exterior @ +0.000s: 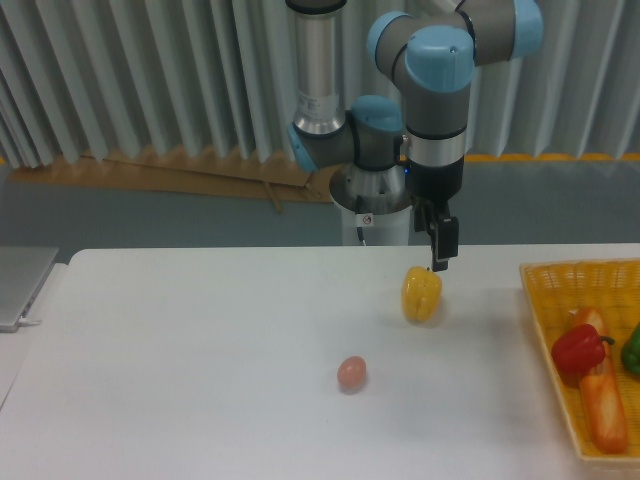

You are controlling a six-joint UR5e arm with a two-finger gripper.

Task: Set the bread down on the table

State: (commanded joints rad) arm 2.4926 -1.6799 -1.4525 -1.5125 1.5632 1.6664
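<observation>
White desk [200, 340] carries a pinkish egg-shaped thing [351, 373], then a yellow pepper [421, 293] with the tool [441, 262] just above at one o'clock, grip width unclear. Bread [603, 393] lies in the yellow basket [545, 330] at far right, long axis twelve-to-six, beside a red pepper [579, 350]

gripper [441, 262] above yellow pepper [421, 294], bread [603, 396] in basket [546, 320]

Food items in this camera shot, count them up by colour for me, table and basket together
Yellow: 1, the yellow pepper on the table
Pinkish-brown: 1, the egg-shaped thing on the table
Red: 1, the red pepper in the basket
Green: 1, the green pepper, cut off by the frame edge
Orange-brown: 1, the bread in the basket
Total: 5
</observation>
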